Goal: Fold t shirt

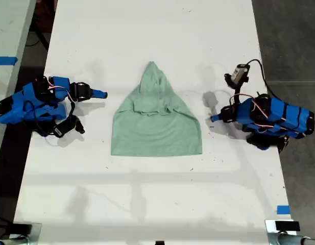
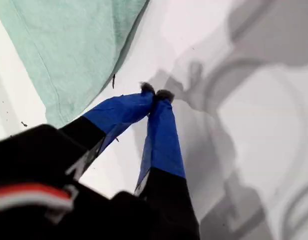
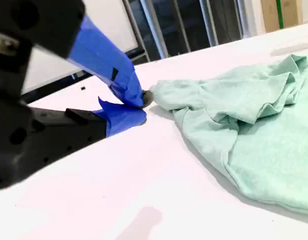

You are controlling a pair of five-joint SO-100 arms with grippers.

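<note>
Half-folded t shirt (image 1: pixel 156 120) (both sleeves in) on white table (image 1: pixel 147 204)

The first hand (image 2: pixel 154 93) hung with its blue fingers (image 2: pixel 119 112) pinched together on nothing, over the white bench (image 2: pixel 263 125), beside the t shirt's (image 2: pixel 64 45) edge.

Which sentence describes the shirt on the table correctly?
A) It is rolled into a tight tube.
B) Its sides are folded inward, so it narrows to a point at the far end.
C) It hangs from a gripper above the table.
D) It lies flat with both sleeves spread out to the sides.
B: in the exterior view the shirt has a wide straight bottom edge and bunches to a narrow tip at the top, with neither gripper holding it.
</note>
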